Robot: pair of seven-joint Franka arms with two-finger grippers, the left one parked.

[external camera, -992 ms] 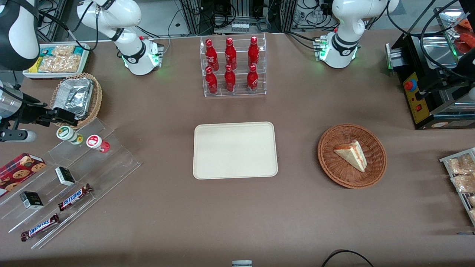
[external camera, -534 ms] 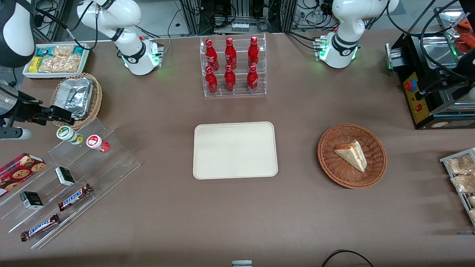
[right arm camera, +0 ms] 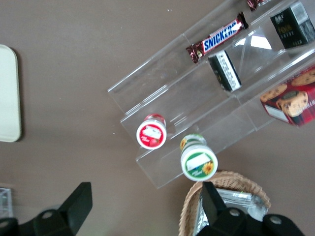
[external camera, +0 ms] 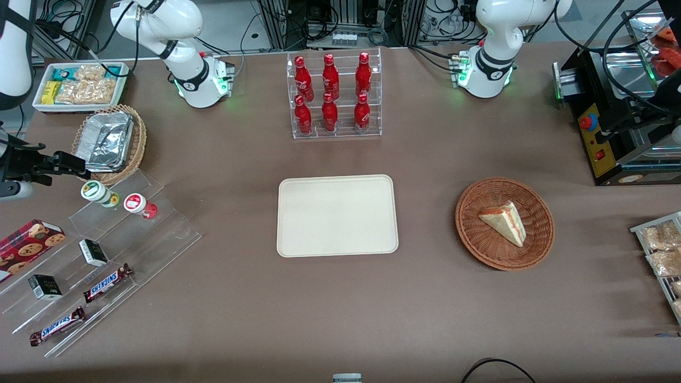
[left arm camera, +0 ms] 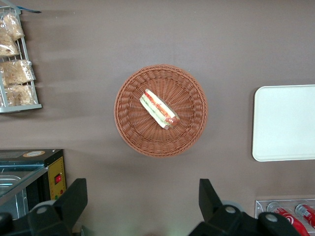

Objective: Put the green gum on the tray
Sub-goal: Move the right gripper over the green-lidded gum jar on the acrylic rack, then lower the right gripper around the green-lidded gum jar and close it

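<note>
The green gum stands upright on the top step of the clear acrylic stand, beside a red-lidded gum bottle. The cream tray lies flat in the middle of the table, with nothing on it. My right gripper hovers open and empty, a little farther from the front camera than the green gum, next to the foil-lined wicker basket. In the right wrist view the gripper has its fingers wide apart, the green gum shows close to one finger, and the tray's edge shows too.
The stand also holds two Snickers bars and small dark boxes. A cookie box lies beside it. A rack of red cola bottles stands farther back. A wicker basket with a sandwich lies toward the parked arm's end.
My gripper has drawn back sideways toward the working arm's end of the table, away from the foil basket. Its fingers stay open. The gum bottles have not moved.
</note>
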